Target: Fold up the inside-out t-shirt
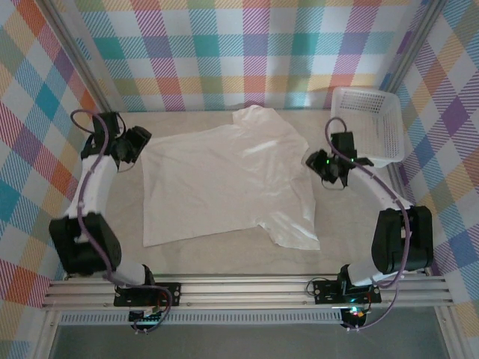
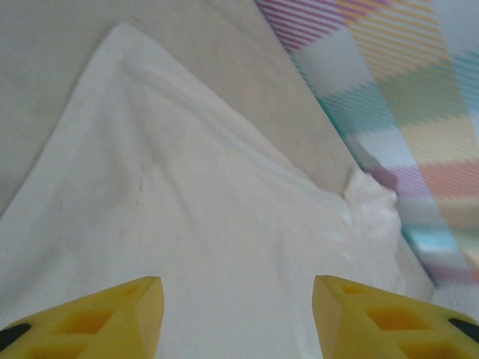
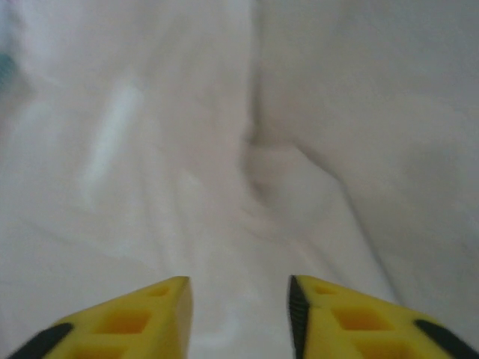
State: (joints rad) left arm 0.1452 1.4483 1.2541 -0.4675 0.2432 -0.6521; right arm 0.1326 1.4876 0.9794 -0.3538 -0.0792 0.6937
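The inside-out t-shirt (image 1: 224,179) lies spread out on the table, plain white, with one sleeve at the back (image 1: 258,120) and the other at the near right (image 1: 296,232). My left gripper (image 1: 140,142) hovers at the shirt's far left corner, open. In the left wrist view its yellow fingers (image 2: 112,318) stand wide apart over the cloth (image 2: 187,224), holding nothing. My right gripper (image 1: 317,163) is at the shirt's right edge, open. In the right wrist view its fingers (image 3: 142,318) sit just above wrinkled cloth (image 3: 224,149), with nothing between them.
A white plastic mesh basket (image 1: 370,123) stands at the back right, close behind the right arm. Plaid walls (image 1: 247,52) enclose the table on three sides. Bare beige tabletop (image 1: 224,258) shows in front of the shirt and beyond its corner (image 2: 60,45).
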